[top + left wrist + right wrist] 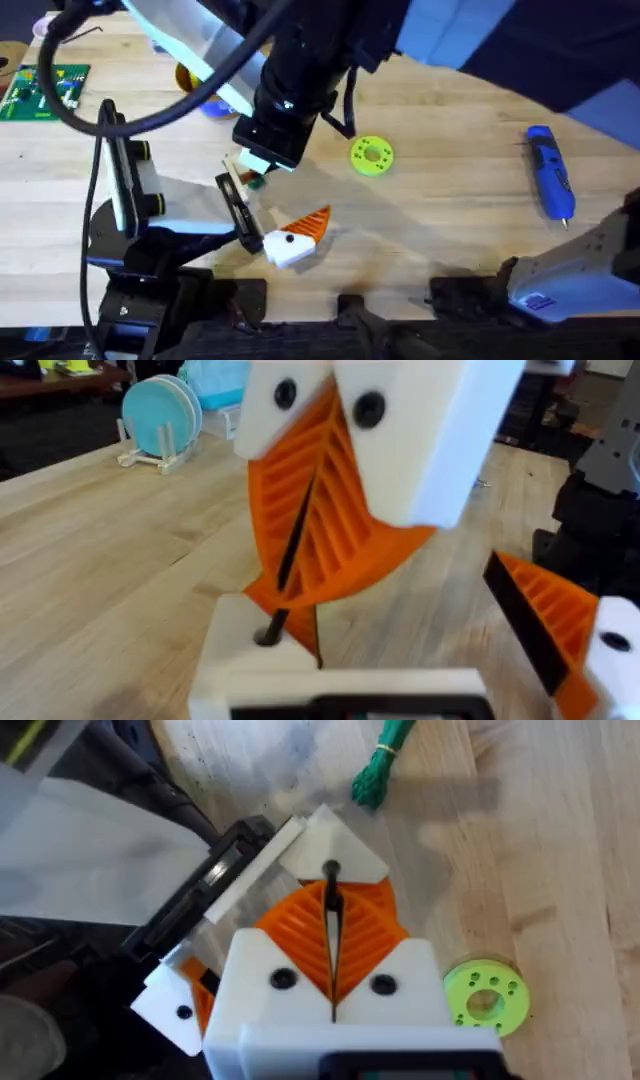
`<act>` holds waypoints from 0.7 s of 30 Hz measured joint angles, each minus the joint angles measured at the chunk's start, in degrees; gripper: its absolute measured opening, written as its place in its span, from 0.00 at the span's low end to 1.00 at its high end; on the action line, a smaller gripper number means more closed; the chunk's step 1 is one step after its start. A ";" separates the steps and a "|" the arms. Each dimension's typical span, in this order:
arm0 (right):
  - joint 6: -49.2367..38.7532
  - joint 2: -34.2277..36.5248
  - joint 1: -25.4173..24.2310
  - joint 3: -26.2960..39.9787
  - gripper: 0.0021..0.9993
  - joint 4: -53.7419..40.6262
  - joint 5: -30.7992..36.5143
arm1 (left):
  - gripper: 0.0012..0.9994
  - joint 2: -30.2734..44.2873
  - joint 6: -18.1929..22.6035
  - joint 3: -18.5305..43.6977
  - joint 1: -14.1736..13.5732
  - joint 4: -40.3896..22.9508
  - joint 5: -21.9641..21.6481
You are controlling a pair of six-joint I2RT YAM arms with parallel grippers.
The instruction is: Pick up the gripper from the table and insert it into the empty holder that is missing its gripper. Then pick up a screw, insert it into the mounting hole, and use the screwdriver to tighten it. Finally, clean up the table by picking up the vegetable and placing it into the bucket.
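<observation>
Key relation: the right gripper point(331, 905) hangs directly above the holder point(352, 856), and the thin black pin point(331, 872) between its fingers points down to the hole in the top of this white block. In the left wrist view the lower end of the pin seems to touch the hole.
Pin: probably the screw of the task, but I cannot be sure. Its long axis is close to upright, a little tilted.
Right gripper state: the orange fingers are pressed together and pinch the pin.
Left gripper point(400, 655): spread; the holder and the one orange finger point(545, 622) stand apart.
Orange gripper part: it seems to sit in the holder already, though the right gripper covers much of that place.
Screwdriver point(550, 172): on the surface point(450, 220) at the far right, well apart from the holder. Its long axis runs far to near, with the metal tip toward the near side. The right arm's base is the nearer one.
Vegetable point(380, 765): lies on the surface just beyond the holder.
Bucket point(212, 104): far left of the middle, mostly hidden behind the right arm.
Lime disc point(371, 155): right of the holder, not part of the work.
Writing: a green circuit board point(42, 86) at the far left and a blue mark on the right arm carry print, but none can be read.
</observation>
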 joint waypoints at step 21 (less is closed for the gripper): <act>0.04 0.01 0.04 0.00 0.00 2.28 -0.87 | 0.99 0.00 0.48 0.00 0.00 0.02 0.03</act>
